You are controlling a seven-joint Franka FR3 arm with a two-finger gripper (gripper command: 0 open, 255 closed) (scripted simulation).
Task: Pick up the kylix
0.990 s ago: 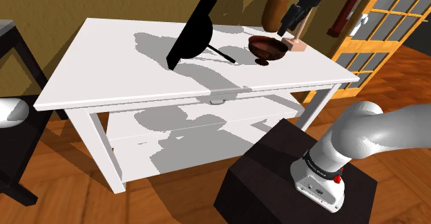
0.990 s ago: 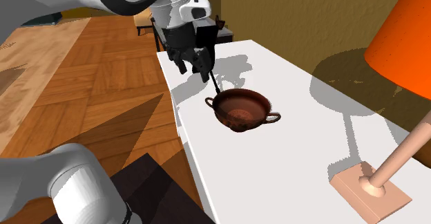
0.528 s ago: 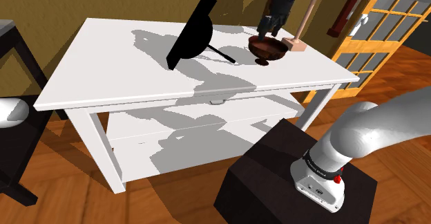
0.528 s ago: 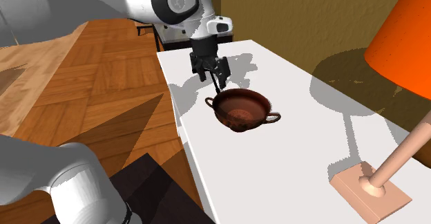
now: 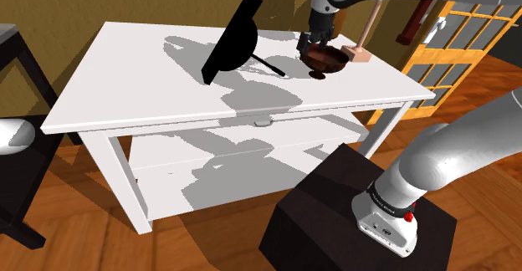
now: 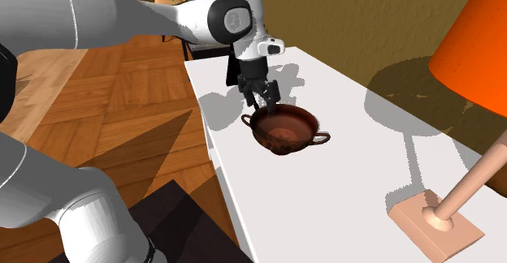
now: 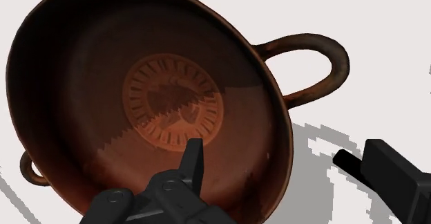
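Observation:
The kylix (image 5: 326, 58) is a reddish-brown shallow bowl with two loop handles, standing upright near the far right end of the white table (image 5: 150, 85). In the second exterior view the kylix (image 6: 286, 131) sits mid-table with my gripper (image 6: 262, 101) low over its rim, on the side away from the lamp. My gripper (image 5: 315, 43) is open. Close up, the gripper (image 7: 283, 152) straddles the kylix (image 7: 103, 70) rim: one finger (image 7: 193, 164) is inside the bowl, the other (image 7: 387, 174) outside by a handle. Neither finger touches the rim.
A black pan (image 5: 231, 38) stands tilted on the table beside the kylix, its handle pointing toward it. A lamp with an orange shade (image 6: 481, 42) and pale base (image 6: 435, 221) stands behind the kylix. The dark stand (image 5: 335, 219) is at lower right.
My gripper has swung from above the table's front edge toward the shoulder view's left and come down onto the kylix's rim. The kylix has not moved.

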